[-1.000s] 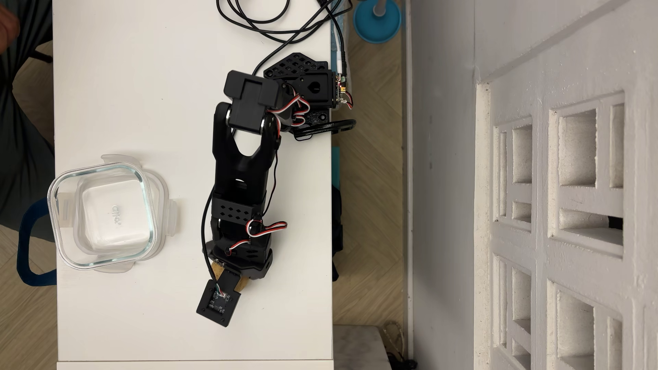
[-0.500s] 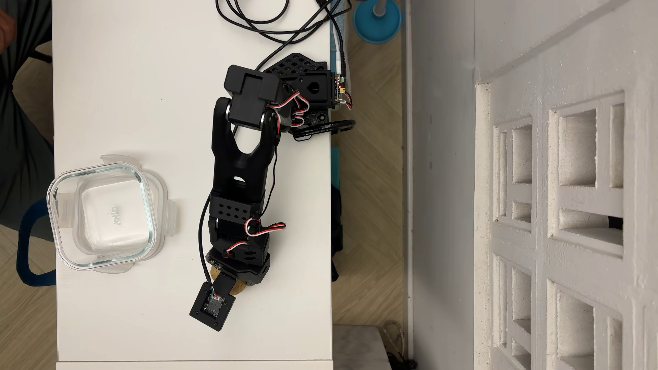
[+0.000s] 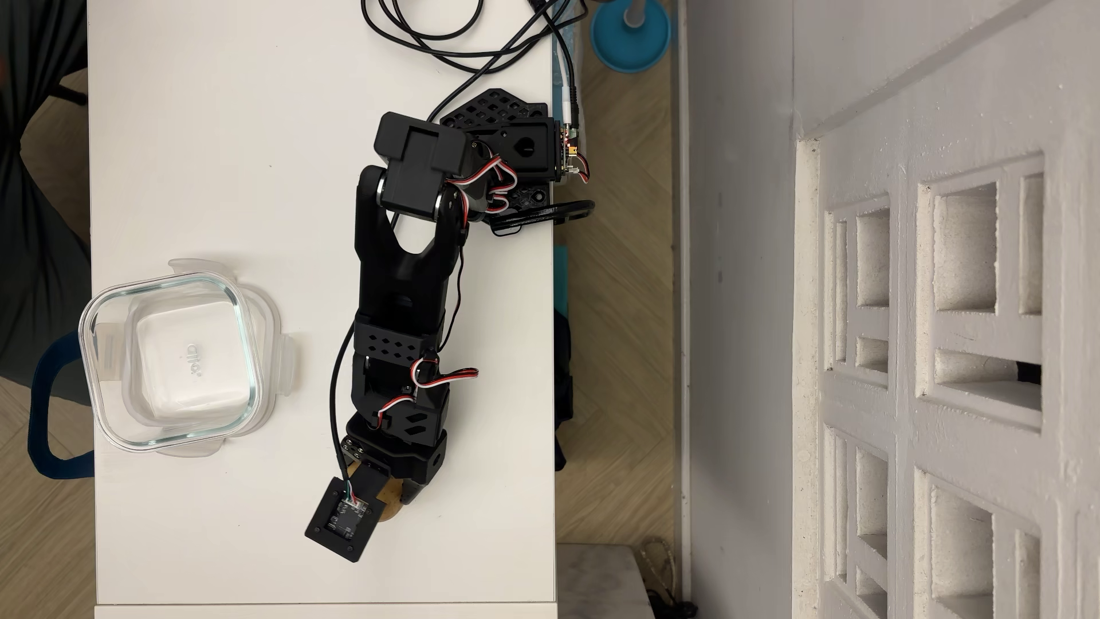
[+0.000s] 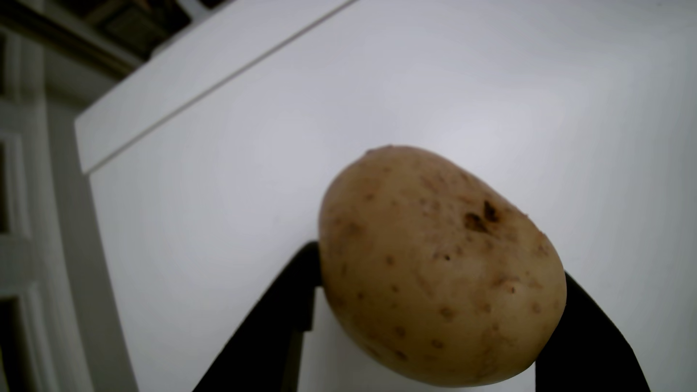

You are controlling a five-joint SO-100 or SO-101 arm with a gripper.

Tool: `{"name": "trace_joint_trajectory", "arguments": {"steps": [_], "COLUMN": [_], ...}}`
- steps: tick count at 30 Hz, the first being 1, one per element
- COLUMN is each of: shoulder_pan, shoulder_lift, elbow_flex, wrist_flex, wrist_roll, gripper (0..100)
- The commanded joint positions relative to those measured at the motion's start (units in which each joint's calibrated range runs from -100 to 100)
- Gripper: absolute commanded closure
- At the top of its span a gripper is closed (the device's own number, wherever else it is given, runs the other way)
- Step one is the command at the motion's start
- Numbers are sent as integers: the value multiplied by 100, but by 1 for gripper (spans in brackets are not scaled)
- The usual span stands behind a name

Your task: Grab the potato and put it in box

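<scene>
At six o'clock of the bench [image 3: 238, 149], the potato [image 4: 441, 271] is clamped in the gripper [image 4: 437, 301]; the box [image 3: 101, 410] is left unobstructed at nine o'clock.

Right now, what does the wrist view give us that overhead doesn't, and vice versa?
Wrist only: the potato's full speckled skin with its brown spot, and a black finger against each side of it, so the claw is shut on it.

Overhead only: the empty glass box sitting on its lid left of the arm, plus the cables at the top edge.

Both: the potato at the claw, though overhead shows only a sliver beside the wrist camera, and the white table.
</scene>
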Motion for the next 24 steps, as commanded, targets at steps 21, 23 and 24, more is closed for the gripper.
{"name": "trace_joint_trajectory", "arguments": {"steps": [21, 23, 24], "shoulder_pan": [2960, 3448, 3691], "shoulder_lift": [-3687, -4045, -4173], "elbow_flex": [1409, 1539, 1565], "wrist_flex": [-73, -73, -73], "wrist_roll": [-98, -273, -322], "gripper": [96, 96, 96]}}
